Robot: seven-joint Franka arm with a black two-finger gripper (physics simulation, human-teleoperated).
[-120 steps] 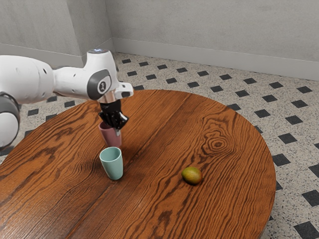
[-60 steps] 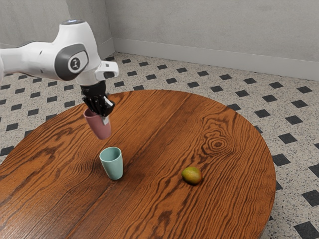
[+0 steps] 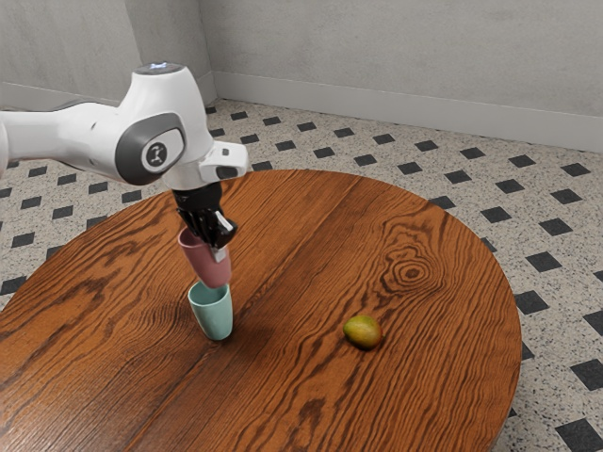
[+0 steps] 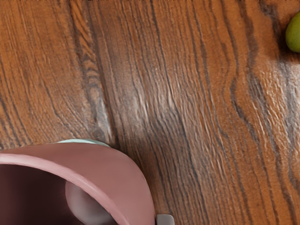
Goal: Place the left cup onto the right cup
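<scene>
Two cups: gripper [image 3: 215, 239] clamps pink cup [image 3: 207, 262] by its rim, slightly tilted, right above teal cup [image 3: 212, 313]. Stacking step; next probably needs centring, lowering, release.

- The arm [image 3: 66, 139] wears a smooth, glossy white shell, and its links are thick and rounded like fat tubes.
- A dark grey round cap [image 3: 151, 151] covers the side of the big joint and carries a small white marking (too small to read).
- A dark grey band edges that cap where it meets the white casing.
- The crown of the same joint bears a pale blue spot [image 3: 162, 67].
- A white block [image 3: 221, 162] forms the wrist, with a dark recess on its face.
- The claw [image 3: 215, 241] is black, angular and matte, with a pale patch near one fingertip.
</scene>
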